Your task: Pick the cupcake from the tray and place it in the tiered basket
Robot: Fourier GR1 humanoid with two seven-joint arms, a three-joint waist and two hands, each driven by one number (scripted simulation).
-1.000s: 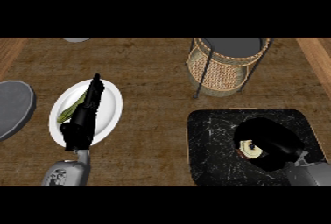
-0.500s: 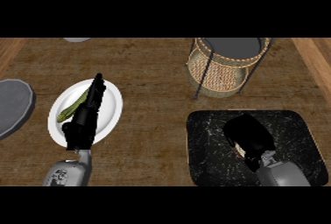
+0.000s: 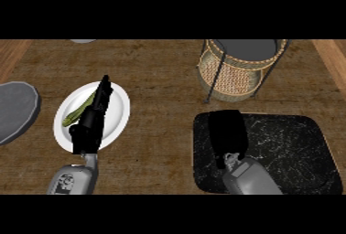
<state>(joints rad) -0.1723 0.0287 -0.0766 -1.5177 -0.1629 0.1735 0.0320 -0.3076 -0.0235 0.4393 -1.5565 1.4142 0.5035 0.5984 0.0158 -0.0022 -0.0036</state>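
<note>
My right hand [image 3: 227,131] hovers over the left part of the black marbled tray [image 3: 297,146], back turned up and fingers curled under. The cupcake does not show anywhere; the tray spot where it stood is bare, so it sits hidden inside that hand. The wicker tiered basket [image 3: 238,73] with its grey top shelf [image 3: 251,47] stands just beyond the tray, up and slightly right of the hand. My left hand [image 3: 90,122] rests open over a white plate [image 3: 116,106] at the left, fingers straight and pointing away.
A green vegetable [image 3: 73,115] lies on the white plate beside my left hand. A grey plate [image 3: 13,112] sits at the left edge and a small grey object [image 3: 83,41] at the far edge. Wooden borders frame the counter's upper corners.
My right hand closed on the cupcake, rose and swung left across the tray, and the cupcake no longer shows. The left hand has stayed still.
</note>
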